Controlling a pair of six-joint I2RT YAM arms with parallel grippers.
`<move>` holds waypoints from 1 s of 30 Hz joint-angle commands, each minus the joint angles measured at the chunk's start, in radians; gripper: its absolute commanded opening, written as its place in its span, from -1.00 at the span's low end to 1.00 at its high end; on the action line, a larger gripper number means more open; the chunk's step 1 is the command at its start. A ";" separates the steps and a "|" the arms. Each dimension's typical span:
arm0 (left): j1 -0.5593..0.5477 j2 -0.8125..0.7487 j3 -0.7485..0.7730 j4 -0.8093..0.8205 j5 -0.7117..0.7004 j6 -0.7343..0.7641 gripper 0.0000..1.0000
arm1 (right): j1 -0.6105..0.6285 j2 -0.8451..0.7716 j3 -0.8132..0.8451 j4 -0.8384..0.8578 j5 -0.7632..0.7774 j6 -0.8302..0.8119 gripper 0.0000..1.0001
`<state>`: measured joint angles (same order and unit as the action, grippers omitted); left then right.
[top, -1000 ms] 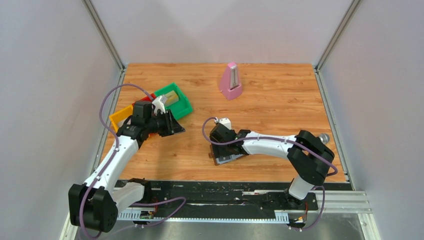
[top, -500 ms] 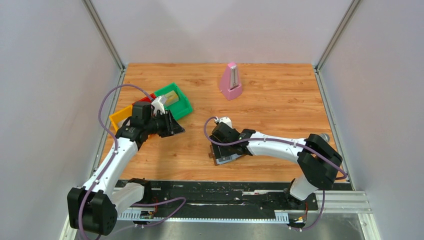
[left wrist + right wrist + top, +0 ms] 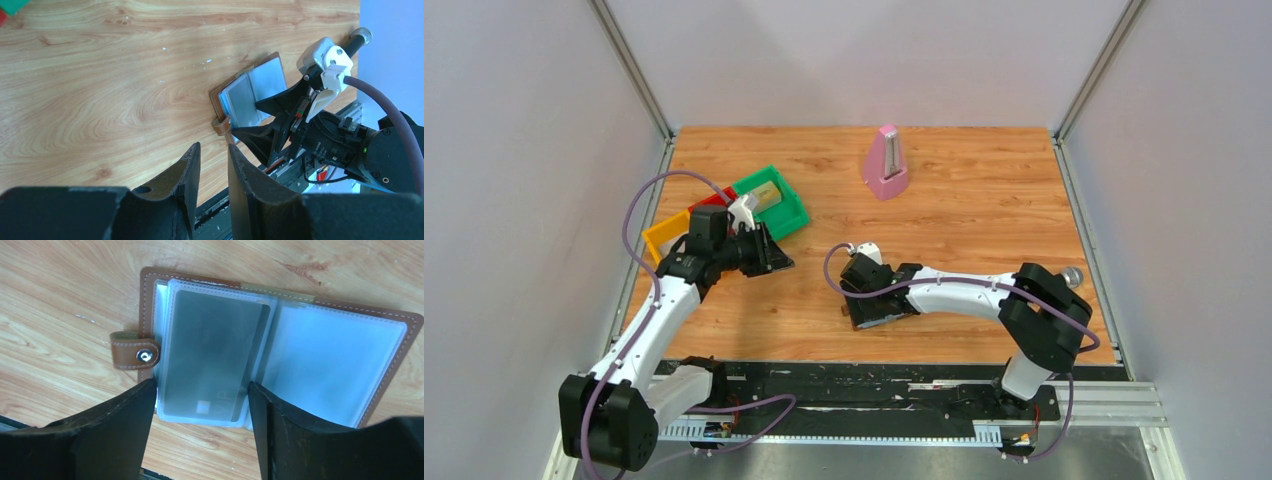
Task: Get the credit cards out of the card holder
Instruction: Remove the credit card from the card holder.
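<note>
The card holder (image 3: 390, 330) lies open on the table, brown rim, grey-blue clear sleeves, clasp tab (image 3: 135, 352) at its left. A grey-silver credit card (image 3: 215, 355) sits in the left sleeve. My right gripper (image 3: 200, 405) is open, its fingers straddling the near end of that sleeve. In the top view the right gripper (image 3: 864, 285) hovers over the holder (image 3: 886, 312). My left gripper (image 3: 764, 252) is slightly open and empty, held above the table left of the holder. The left wrist view shows its narrow gap (image 3: 214, 152) and the holder (image 3: 250, 95).
A green tray (image 3: 796, 212) holding a gold-tan flat thing (image 3: 764, 193), a red tray (image 3: 709, 205) and a yellow tray (image 3: 662, 235) sit at the left. A pink metronome (image 3: 886, 162) stands at the back. The table's near edge runs just below the holder.
My right gripper has shifted slightly left and nearer over the card holder. The left arm has barely moved.
</note>
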<state>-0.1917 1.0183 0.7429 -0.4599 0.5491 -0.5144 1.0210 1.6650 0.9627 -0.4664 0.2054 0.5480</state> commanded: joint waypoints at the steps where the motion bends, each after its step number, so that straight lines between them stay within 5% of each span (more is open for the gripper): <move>1: -0.010 -0.005 -0.006 0.024 0.013 -0.006 -0.31 | 0.010 0.014 -0.007 0.009 0.028 0.013 0.29; 8: -0.022 0.009 -0.012 0.035 0.006 -0.004 -0.31 | 0.010 -0.023 -0.021 0.052 -0.029 0.016 0.10; 30: -0.273 0.219 -0.097 0.332 -0.004 -0.131 -0.41 | -0.065 -0.109 -0.147 0.313 -0.340 0.107 0.13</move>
<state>-0.4290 1.1957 0.6586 -0.2604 0.5381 -0.6029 0.9714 1.5982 0.8433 -0.2352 -0.0746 0.6178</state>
